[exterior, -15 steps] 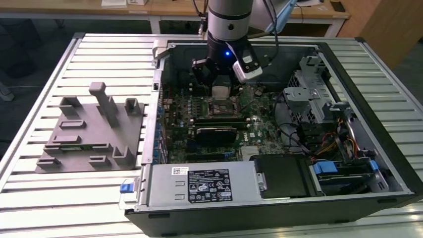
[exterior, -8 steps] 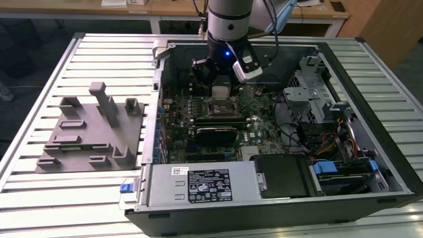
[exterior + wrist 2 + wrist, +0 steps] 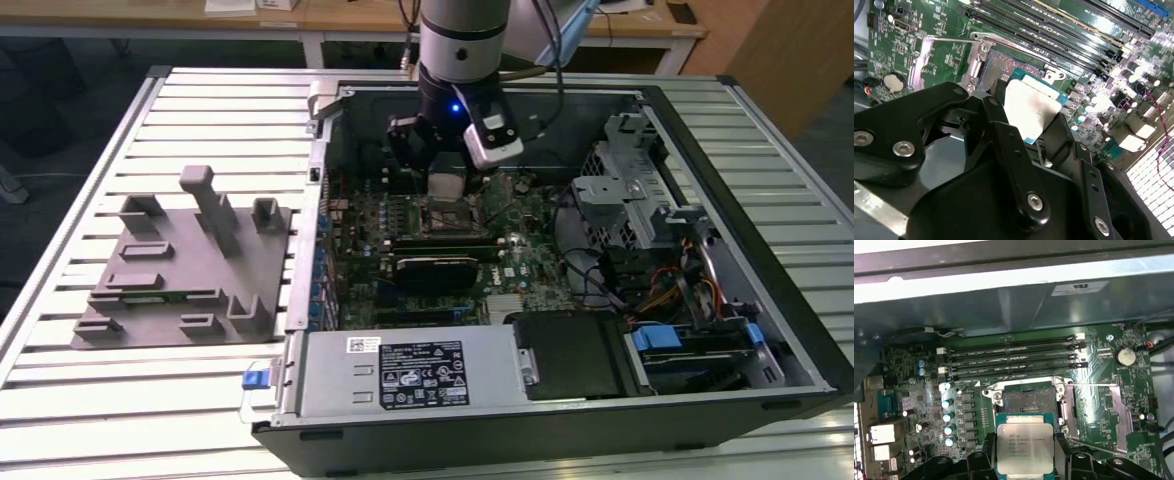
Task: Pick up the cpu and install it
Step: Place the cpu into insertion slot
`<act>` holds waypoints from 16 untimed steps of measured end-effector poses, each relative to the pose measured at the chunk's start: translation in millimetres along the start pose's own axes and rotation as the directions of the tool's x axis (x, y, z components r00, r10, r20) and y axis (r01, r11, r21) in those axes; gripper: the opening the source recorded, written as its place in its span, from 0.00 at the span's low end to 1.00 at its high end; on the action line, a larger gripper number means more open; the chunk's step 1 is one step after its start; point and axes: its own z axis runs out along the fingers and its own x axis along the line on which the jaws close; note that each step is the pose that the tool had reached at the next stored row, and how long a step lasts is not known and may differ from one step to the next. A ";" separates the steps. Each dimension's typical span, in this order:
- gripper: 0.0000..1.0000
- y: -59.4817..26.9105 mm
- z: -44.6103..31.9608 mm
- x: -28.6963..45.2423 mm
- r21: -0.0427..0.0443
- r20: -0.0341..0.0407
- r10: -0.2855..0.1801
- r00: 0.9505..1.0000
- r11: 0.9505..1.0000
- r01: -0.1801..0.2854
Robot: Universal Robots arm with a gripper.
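First wrist view: black fingers (image 3: 988,451) clamp the cpu (image 3: 1025,447), a flat silver square with a greenish rim, close by the open metal-framed socket (image 3: 1029,400). The exterior view adds the ribbed table (image 3: 80,420) and the black case (image 3: 534,445).

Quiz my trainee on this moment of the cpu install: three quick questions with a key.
1. True or false: the cpu is already seated in the socket.
2. What does the gripper hold? A) nothing B) the cpu C) a memory stick
3. Fill in: in the exterior view, the grey fixture tray lies on that view's ____ of the computer case.
Key: 1 false; 2 B; 3 left.
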 end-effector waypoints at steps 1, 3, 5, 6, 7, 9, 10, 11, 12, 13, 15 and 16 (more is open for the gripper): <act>0.54 0.0 0.0 0.0 0.000 0.001 0.014 1.000 1.000 -0.014; 0.54 0.0 0.0 0.0 0.000 0.002 0.044 0.999 0.999 -0.044; 0.54 0.0 0.0 0.0 0.001 0.003 0.074 0.997 0.997 -0.074; 0.54 0.0 -0.1 0.0 0.001 0.004 0.088 0.996 0.996 -0.088; 0.54 0.0 0.0 0.0 0.001 0.005 0.103 0.995 0.995 -0.103; 0.54 0.0 0.0 0.0 0.001 0.006 0.131 0.991 0.991 -0.131; 0.54 0.0 0.0 0.0 0.001 0.007 0.145 0.989 0.989 -0.145; 0.54 0.0 0.0 0.0 0.001 0.008 0.158 0.987 0.987 -0.158; 0.54 0.0 0.0 0.0 0.001 0.008 0.173 0.985 0.985 -0.173; 0.54 0.0 0.0 0.0 0.001 0.009 0.185 0.983 0.983 -0.185; 0.54 0.0 0.0 0.0 0.001 0.010 0.211 0.977 0.977 -0.211; 0.54 0.0 0.0 0.0 0.001 0.011 0.225 0.974 0.974 -0.225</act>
